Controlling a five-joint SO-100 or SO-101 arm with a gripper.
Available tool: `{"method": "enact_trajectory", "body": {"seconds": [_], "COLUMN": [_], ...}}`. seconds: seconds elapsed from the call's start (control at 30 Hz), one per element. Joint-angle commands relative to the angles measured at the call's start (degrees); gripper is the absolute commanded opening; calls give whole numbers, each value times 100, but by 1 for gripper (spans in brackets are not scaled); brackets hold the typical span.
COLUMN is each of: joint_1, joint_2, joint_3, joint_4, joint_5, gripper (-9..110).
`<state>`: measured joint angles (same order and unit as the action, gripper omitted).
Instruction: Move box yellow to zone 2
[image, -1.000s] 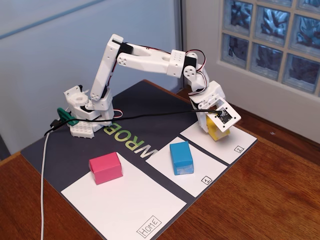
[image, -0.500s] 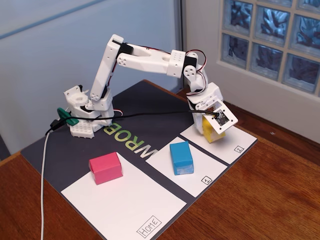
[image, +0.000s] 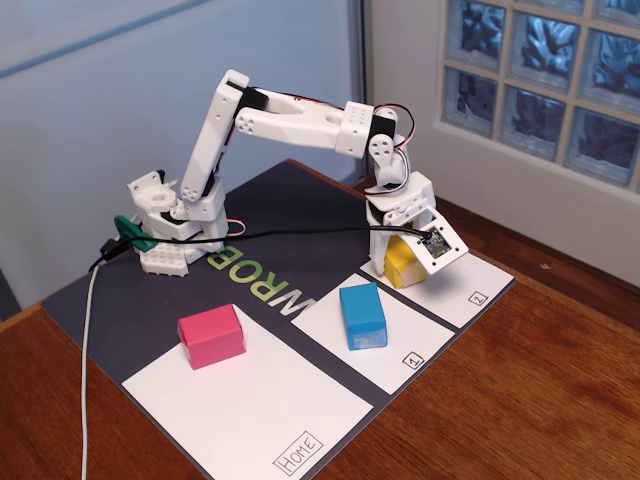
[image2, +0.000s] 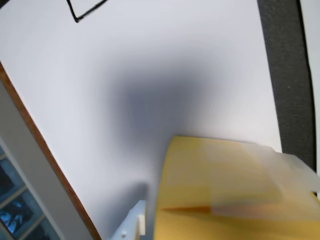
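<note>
The yellow box (image: 404, 263) sits on the far end of the zone 2 panel (image: 452, 291), whose boxed "2" is at the near corner. My gripper (image: 407, 262) is lowered over the box with a finger on each side. In the wrist view the box (image2: 225, 190) fills the lower right on the white zone 2 paper (image2: 125, 75). One white finger (image2: 136, 222) stands left of it with a narrow shadowed gap between. The other finger is a blur over the box's right top. The jaws look open around the box.
A blue block (image: 362, 316) sits on panel "1" (image: 400, 345). A pink block (image: 211, 335) sits on the large "Home" panel (image: 260, 410). The dark mat (image: 120, 310) lies on a wooden table (image: 540, 400). A window wall stands close behind zone 2.
</note>
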<state>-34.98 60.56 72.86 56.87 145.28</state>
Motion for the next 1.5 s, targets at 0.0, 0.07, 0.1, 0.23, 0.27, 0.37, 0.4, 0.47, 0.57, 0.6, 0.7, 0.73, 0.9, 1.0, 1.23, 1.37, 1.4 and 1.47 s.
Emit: {"method": "enact_trajectory", "body": {"seconds": [0.0, 0.07, 0.1, 0.23, 0.27, 0.37, 0.4, 0.47, 0.57, 0.6, 0.7, 0.73, 0.9, 1.0, 1.23, 1.37, 1.4, 1.47], "joint_1": [44, 70, 79, 123, 132, 158, 158, 167, 167, 167, 176, 185, 211, 220, 193, 308, 369, 527], "joint_2": [422, 483, 527, 686, 721, 844, 896, 1011, 1178, 1239, 1415, 1477, 1863, 2118, 2883, 3428, 3568, 3876], "joint_3": [-334, -334, -334, -334, -334, -334, -334, -334, -334, -334, -334, -334, -334, -255, -149, 246, 396, 773], "joint_4": [-18, 9, 9, 18, 35, 88, 114, 149, 211, 237, 343, 378, 554, 606, 967, 1116, 1169, 1187], "joint_5": [-44, -44, -62, -176, -193, -229, -237, -272, -378, -422, -510, -545, -747, -976, -2074, -2856, -3050, -3410], "gripper": [32, 32, 33, 34, 34, 34, 34, 34, 34, 34, 34, 34, 33, 33, 33, 28, 27, 23]}}
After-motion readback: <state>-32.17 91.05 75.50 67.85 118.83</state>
